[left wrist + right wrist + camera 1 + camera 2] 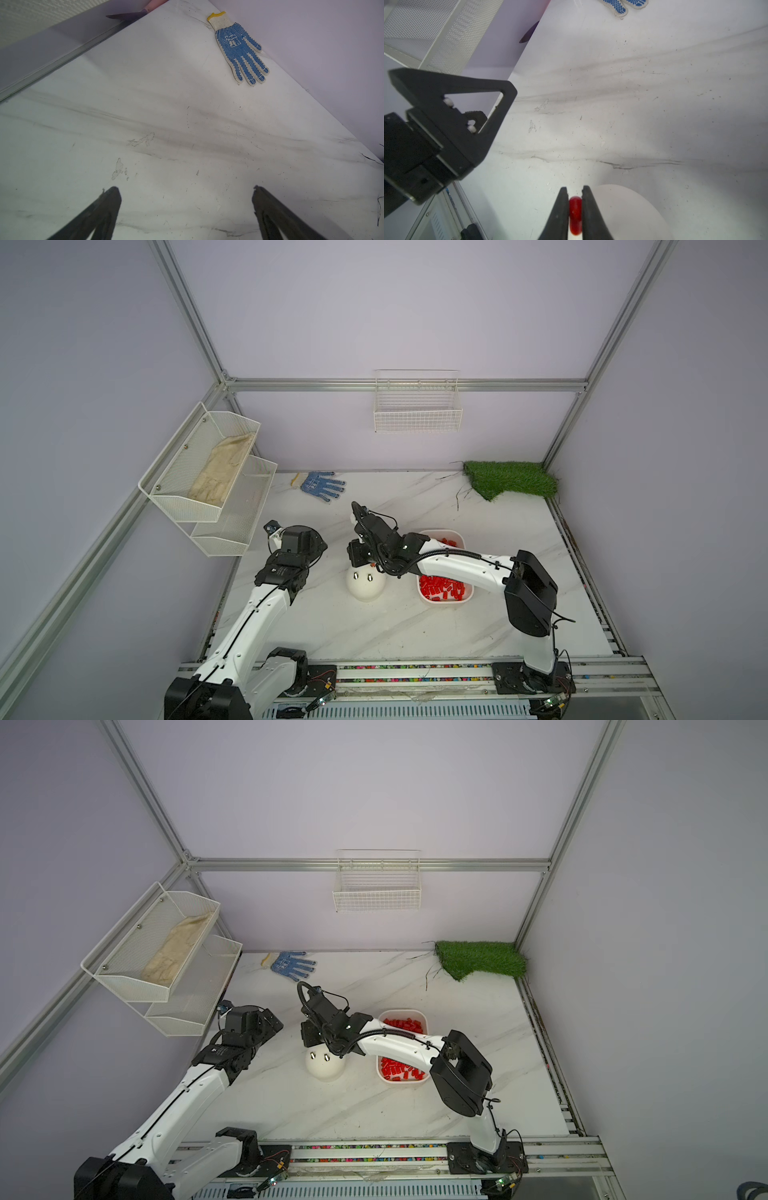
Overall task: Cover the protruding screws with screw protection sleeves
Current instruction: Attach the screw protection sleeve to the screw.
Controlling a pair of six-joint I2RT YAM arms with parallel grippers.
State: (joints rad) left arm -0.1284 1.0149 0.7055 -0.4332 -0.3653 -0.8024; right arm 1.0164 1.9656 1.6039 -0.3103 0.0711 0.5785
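Clamped in the right gripper (575, 190): one red screw protection sleeve (575, 215), squeezed between the two dark fingers (558, 216), jaws nearly together around it. Long axis of the sleeve in line with the fingers, rounded end toward the tips, other end running back between them and hard to make out. Just beside the grip, the white dome (623, 207), only a curved flank in the wrist view, its top cut off there.

In both top views, same gripper over the far side of the dome (365, 589), fingertips and held sleeve mostly hidden under the wrist. Two protruding screws (356, 575) on the near part of the dome's top, silver, upright, pointing straight up; any other studs covered by the wrist, bare or capped impossible to tell.

On the right arm's side of the dome, near it, the white tray (471, 593) of loose red sleeves (440, 588), lying at all angles, middle of the tray crossed by the right forearm.

Left gripper (186, 193) spread wide, holding nothing, over the marble tabletop (166, 124), apart from the dome; only the two finger ends in its wrist view.

Farther out, by the back wall, a blue-dotted glove (239, 49) flat on the table. On the left wall a mesh shelf (178, 456) with a beige cloth (222, 468) in the upper tier, kind unclear. On the back wall a wire basket (417, 414); in the back right corner a grass patch (509, 480).
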